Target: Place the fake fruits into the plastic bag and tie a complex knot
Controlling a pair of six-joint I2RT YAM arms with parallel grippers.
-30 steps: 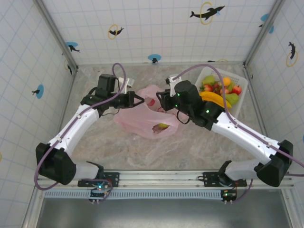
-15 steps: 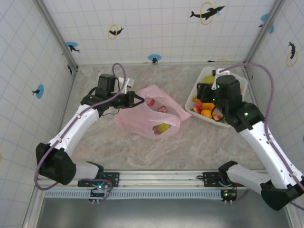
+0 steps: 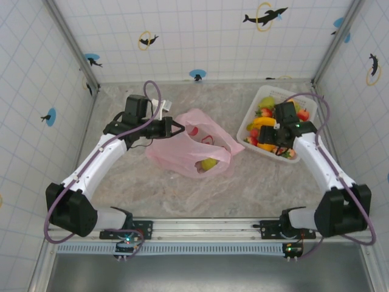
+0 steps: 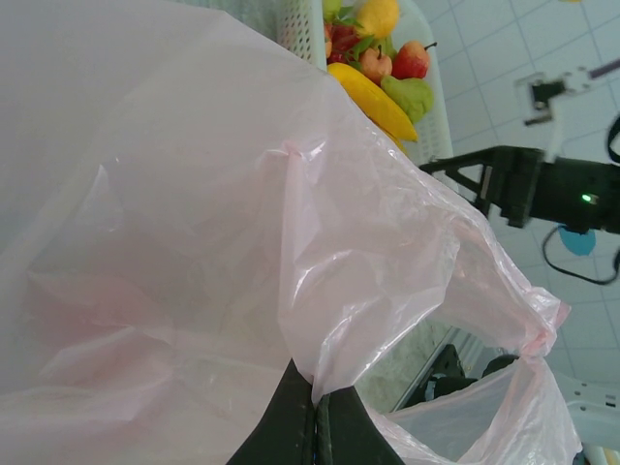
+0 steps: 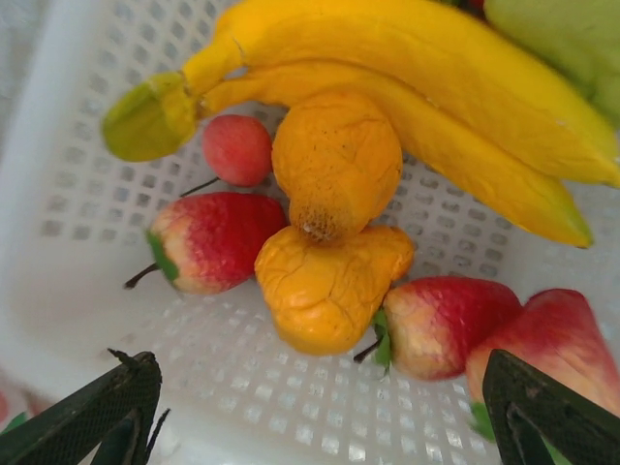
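**Currently: left gripper clamped on the translucent pink plastic bag, right gripper spread over the white slatted plastic basket**

The grey marbled tabletop carries both containers. The translucent pink plastic bag lies crumpled near the middle of it, with its mouth turned toward the far edge. Through the thin film one of the fake fruits can be made out: a yellow-green one at the near end of the bag.

The white slatted plastic basket sits in the far right corner of the tabletop, right beside the bag. It holds the rest of the fruit. In the right wrist view, two yellow bananas lie across the top of the heap with a green pear beyond them. Below them two knobbly orange fruits touch one another. A red-and-cream strawberry and a small pink-red ball lie to their left, and two more red strawberries to their right.

The left gripper reaches the bag from its left side. In the left wrist view its jaws are pressed together on a fold of the pink film, which hangs stretched in front of the camera.

The right gripper hangs over the basket with its jaws wide apart and nothing between them. Its dark fingertips frame the orange fruits from above.
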